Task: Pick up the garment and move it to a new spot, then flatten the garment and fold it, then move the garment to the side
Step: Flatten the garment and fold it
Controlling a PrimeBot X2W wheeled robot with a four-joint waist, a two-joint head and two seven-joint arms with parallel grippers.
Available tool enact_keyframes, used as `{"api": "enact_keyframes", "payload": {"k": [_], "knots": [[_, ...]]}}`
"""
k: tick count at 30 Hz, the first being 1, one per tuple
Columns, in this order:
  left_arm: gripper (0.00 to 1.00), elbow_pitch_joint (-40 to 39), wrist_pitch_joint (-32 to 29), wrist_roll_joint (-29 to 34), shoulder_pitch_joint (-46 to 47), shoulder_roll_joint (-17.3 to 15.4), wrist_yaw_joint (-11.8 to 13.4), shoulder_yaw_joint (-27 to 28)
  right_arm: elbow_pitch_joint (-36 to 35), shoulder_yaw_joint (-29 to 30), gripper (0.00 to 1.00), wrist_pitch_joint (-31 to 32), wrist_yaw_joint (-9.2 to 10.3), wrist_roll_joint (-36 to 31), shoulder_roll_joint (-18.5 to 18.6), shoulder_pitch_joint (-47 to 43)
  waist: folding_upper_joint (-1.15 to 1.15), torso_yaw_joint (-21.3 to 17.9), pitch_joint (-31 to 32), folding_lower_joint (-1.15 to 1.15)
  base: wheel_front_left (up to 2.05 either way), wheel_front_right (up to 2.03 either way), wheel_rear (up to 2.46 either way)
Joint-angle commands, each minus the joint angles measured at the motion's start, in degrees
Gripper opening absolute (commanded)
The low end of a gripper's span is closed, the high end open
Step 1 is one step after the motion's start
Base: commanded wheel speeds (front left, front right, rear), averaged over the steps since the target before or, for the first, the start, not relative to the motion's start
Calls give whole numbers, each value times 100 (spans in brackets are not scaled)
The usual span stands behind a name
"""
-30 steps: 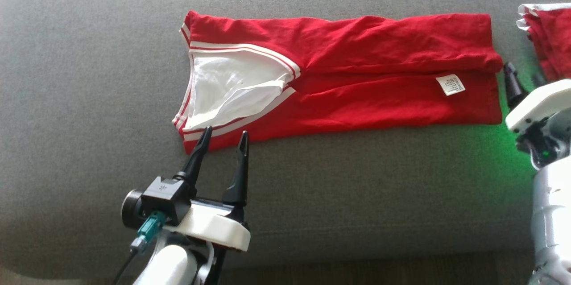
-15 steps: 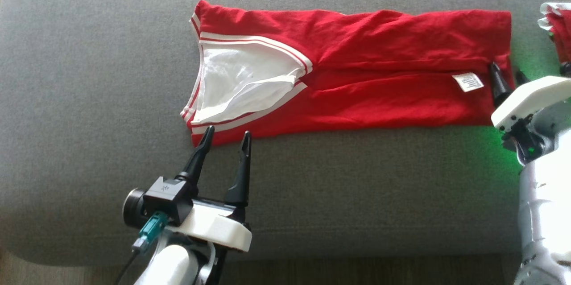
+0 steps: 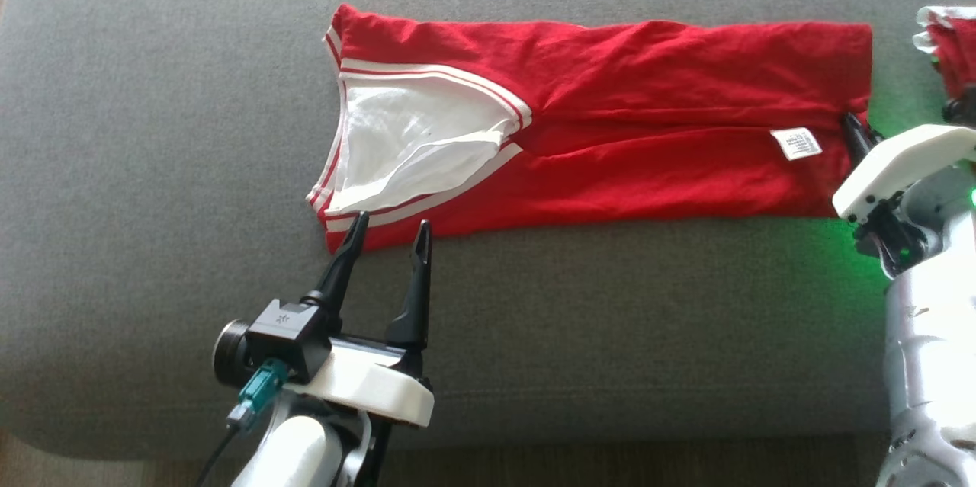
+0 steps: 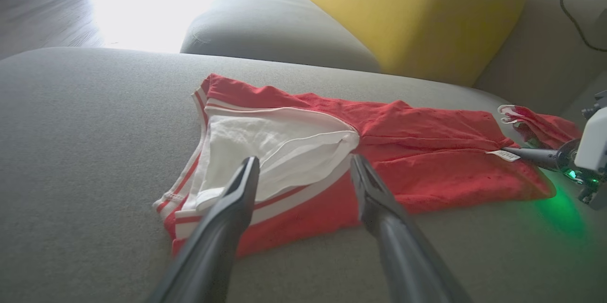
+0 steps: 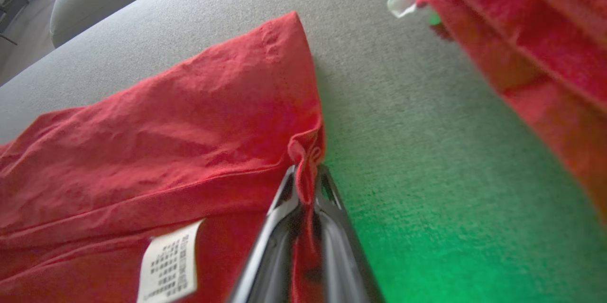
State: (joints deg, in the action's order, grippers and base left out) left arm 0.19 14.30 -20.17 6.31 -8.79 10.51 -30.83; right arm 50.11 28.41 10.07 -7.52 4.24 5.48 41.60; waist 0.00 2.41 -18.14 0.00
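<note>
Change over the last second: right claw point(image 5: 306, 173) has been closed on the garment point(image 3: 648, 129). A second ago its fingers were spread just off the cloth's right edge. Now, in the right wrist view, a small pleat of the red hem is seen pinched between both fingers, just right of the care label point(image 3: 796, 144). In the head view the same claw is seen at the right edge of the frame, tips buried in the cloth's right border.

Left claw point(image 3: 390, 222) is unchanged: wide open, nothing held, tips parked at the garment's lower-left corner by the white-striped trim, lower left of centre.

The garment is laid out as a long folded band across the upper middle of the grey sofa seat point(image 3: 152, 167), neck opening at the left. No lift or drag of the cloth can be made out. The small shift of the whole picture is put down to head motion.

A second red piece point(image 3: 953, 45) lies at the far right, apart from the gripped edge.

Judgement: one end is secured and the other is not yet taken. A left-claw grip on the near corner is probably needed before the band can be folded or carried aside. With a one-ended pull, the stacked layers could be dragged apart.
</note>
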Motion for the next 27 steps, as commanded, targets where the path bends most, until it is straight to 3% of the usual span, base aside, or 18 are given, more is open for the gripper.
{"api": "enact_keyframes", "payload": {"k": [1,11,19,27], "knots": [[100,-162,70,44,119,10,-39,192,-148,-86,0,-7,3,-61,77,-64,0,-24,25,0,0,0,0],[100,-165,70,45,41,-45,-28,256,-730,-211,0,218,3,144,500,-24,0,-180,160,0,0,0,0],[100,-145,70,12,-13,-72,-23,236,-1710,-1040,0,551,3,625,82,-121,0,-361,334,0,0,0,0],[100,-111,70,-12,-39,-59,-27,194,-2654,-1723,0,936,3,928,-153,-295,0,-249,427,0,0,0,0]]}}
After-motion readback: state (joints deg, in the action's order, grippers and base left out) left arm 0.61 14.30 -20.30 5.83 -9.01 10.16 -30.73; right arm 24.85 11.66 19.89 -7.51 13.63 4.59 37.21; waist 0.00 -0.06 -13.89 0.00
